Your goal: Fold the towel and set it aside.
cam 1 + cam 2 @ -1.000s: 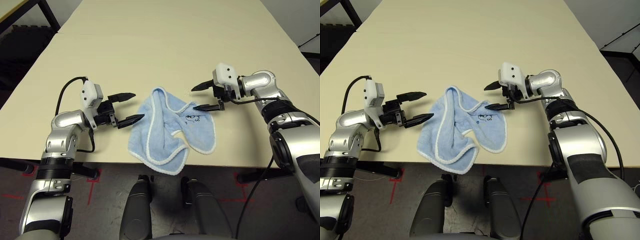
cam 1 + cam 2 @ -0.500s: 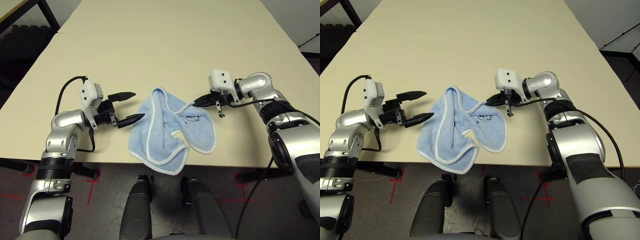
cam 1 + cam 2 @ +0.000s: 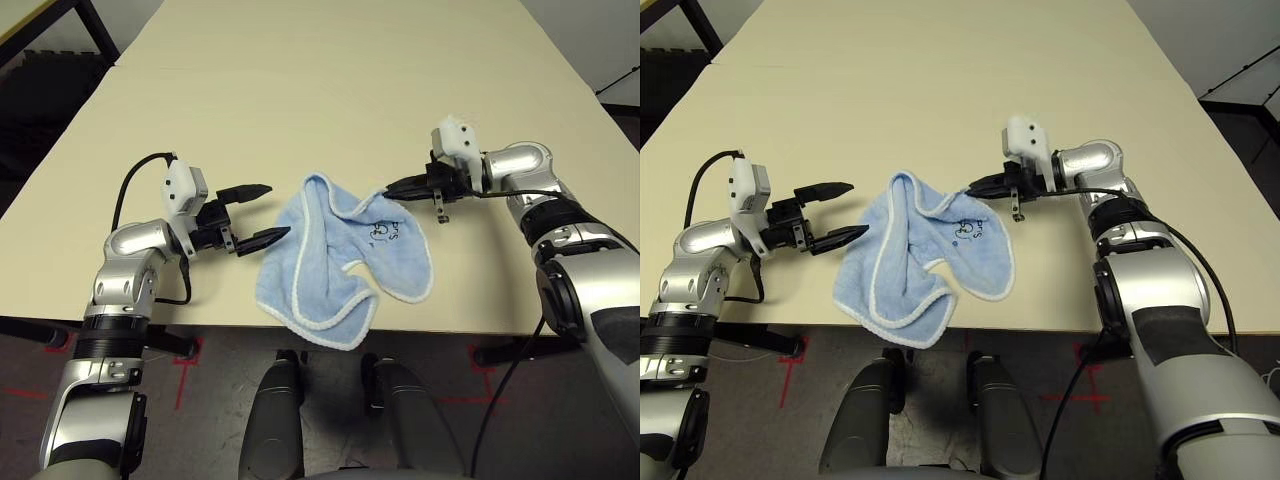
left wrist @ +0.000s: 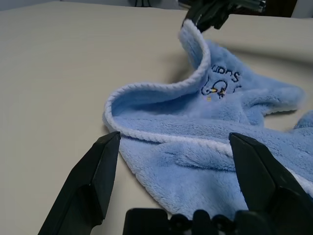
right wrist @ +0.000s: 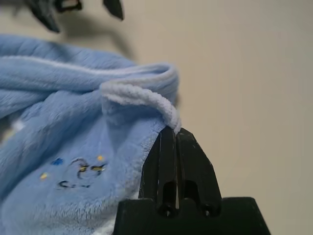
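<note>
Your right gripper (image 3: pixel 392 188) is pinched closed on a white-edged corner of the towel (image 3: pixel 340 262), lifting it slightly while the rest of the light-blue cloth lies crumpled near the front edge of the table (image 3: pixel 330 90). Your left gripper (image 3: pixel 262 213) waits just beside the towel's other side, fingers spread wide and holding nothing. This looks like the opening step of the fold: next you likely need the left to take an edge so the cloth can be spread flat.
</note>
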### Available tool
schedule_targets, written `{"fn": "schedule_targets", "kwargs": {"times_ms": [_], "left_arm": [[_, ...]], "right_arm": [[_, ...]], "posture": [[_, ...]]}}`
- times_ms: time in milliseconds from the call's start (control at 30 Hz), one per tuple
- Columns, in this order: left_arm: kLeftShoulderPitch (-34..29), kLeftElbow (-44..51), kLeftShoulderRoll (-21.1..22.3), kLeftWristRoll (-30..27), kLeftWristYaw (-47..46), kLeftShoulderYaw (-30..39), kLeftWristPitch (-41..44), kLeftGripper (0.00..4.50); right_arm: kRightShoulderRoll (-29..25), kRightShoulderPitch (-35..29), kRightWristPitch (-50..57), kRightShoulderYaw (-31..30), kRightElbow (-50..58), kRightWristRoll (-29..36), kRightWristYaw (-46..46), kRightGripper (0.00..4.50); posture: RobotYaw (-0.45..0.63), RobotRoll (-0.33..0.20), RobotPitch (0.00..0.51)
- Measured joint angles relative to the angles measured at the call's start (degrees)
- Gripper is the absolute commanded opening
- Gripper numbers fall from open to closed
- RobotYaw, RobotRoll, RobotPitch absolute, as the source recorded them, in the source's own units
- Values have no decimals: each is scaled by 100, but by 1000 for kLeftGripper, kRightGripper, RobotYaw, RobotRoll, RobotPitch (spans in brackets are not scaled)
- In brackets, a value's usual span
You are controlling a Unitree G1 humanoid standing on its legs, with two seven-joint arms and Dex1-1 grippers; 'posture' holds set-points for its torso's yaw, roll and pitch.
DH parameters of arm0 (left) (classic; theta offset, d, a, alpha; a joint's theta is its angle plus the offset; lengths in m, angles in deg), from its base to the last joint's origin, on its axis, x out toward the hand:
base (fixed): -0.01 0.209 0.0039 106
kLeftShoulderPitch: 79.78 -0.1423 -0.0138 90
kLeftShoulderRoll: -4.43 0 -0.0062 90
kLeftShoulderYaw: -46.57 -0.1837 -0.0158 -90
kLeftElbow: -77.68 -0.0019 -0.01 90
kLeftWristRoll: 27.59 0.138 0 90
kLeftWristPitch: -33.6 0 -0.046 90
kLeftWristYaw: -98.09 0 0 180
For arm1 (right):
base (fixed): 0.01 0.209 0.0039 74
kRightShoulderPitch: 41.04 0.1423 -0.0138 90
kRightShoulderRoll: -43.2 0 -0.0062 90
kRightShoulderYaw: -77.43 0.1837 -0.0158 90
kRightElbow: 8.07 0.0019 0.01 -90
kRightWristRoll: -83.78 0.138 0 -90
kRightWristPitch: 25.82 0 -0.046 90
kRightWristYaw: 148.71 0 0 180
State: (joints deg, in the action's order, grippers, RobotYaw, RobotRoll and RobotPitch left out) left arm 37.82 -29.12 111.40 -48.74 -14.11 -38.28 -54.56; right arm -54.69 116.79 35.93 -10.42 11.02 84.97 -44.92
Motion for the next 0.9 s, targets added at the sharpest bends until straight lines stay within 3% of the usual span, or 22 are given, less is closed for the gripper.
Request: {"fn": "schedule_targets", "kwargs": {"times_ms": [267, 533, 700, 900], "left_arm": [[193, -294, -426, 168, -552, -81, -11, 4500], [714, -823, -852, 273, -770, -244, -54, 4500], [913, -1132, -1023, 341, -816, -333, -160, 4500], [974, -1173, -1068, 343, -830, -333, -198, 4500]], "right_arm": [[-168, 55, -1517, -110, 126, -549, 2071, 22], [-151, 588, -1805, -133, 126, -743, 3615, 22], [-21, 1057, -1861, -117, 128, -712, 4311, 22], [130, 1391, -1837, 110, 117, -447, 4536, 22]], "posture": [[8, 0, 184], [-8, 0, 179], [-4, 0, 178], [-10, 0, 178]]}}
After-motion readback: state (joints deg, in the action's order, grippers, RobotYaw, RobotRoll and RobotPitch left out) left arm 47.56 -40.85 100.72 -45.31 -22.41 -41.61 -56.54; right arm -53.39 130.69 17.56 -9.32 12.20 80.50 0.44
